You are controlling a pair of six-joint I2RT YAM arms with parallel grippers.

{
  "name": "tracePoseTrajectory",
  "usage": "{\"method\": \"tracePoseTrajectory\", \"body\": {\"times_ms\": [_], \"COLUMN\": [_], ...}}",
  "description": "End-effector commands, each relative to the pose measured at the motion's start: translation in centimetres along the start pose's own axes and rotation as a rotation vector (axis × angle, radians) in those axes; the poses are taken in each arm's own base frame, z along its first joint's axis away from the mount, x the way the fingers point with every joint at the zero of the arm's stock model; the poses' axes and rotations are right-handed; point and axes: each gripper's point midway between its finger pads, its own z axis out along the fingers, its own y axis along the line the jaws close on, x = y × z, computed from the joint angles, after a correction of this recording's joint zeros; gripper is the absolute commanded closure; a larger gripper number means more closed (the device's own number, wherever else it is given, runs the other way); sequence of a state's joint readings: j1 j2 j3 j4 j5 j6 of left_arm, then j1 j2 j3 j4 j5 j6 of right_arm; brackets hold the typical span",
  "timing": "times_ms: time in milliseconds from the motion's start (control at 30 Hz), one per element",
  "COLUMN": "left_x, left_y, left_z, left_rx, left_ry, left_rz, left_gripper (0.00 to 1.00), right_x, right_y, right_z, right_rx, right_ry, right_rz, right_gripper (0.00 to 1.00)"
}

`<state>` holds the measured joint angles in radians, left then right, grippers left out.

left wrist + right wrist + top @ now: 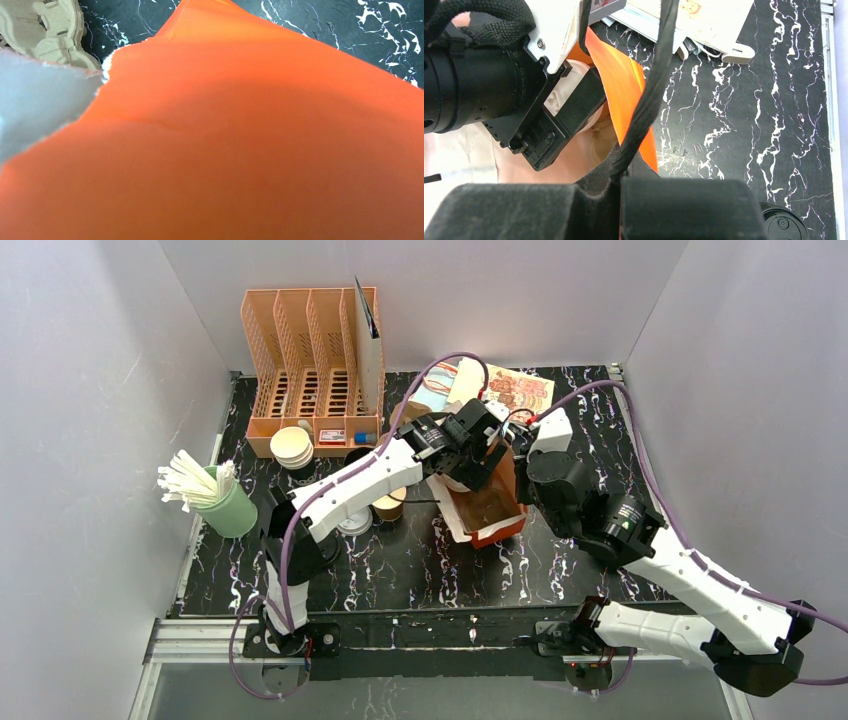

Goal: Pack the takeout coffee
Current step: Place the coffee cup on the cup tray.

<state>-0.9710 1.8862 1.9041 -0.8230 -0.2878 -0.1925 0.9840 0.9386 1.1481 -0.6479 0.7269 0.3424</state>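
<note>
an orange paper bag (pixel 487 508), white inside, stands open on the black marbled tabletop (pixel 400 570). only the top view shows the small brown kraft-paper cup (pixel 388 503), just left of the bag under the left arm. the left fingers (pixel 551 135) reach into the bag's mouth. the right wrist view shows them close, beside a pale rounded shape, but i cannot tell whether they grip anything. the right fingers (pixel 684 205) are closed on the bag's rim. the left wrist view is filled by the bag's orange wall, with a moulded pulp cup carrier (pixel 45 35) beyond the bag.
</note>
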Motion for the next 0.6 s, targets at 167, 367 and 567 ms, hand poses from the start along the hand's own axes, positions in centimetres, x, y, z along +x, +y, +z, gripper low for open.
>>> {"method": "tracePoseTrajectory", "body": {"times_ms": [167, 367, 567], "left_x": [0.3, 0.0, 1.2], "left_y": [0.3, -0.3, -0.2], "left_z": [1.0, 2.6, 3.4], "left_rx": [-0.047, -0.053, -0.067], "left_ry": [0.001, -0.005, 0.07], "left_rz": [-0.023, -0.069, -0.022], "left_gripper": [0.53, 0.54, 0.55], "right_x": [-0.6, 0.3, 0.7], "right_y": [-0.3, -0.3, -0.4], "right_z": [-0.6, -0.6, -0.6], "right_rx": [0.005, 0.004, 0.007], "right_ry": [-0.051, -0.028, -0.017], "right_rz": [0.114, 0.12, 0.127], "right_gripper": [0.99, 0.99, 0.99]}}
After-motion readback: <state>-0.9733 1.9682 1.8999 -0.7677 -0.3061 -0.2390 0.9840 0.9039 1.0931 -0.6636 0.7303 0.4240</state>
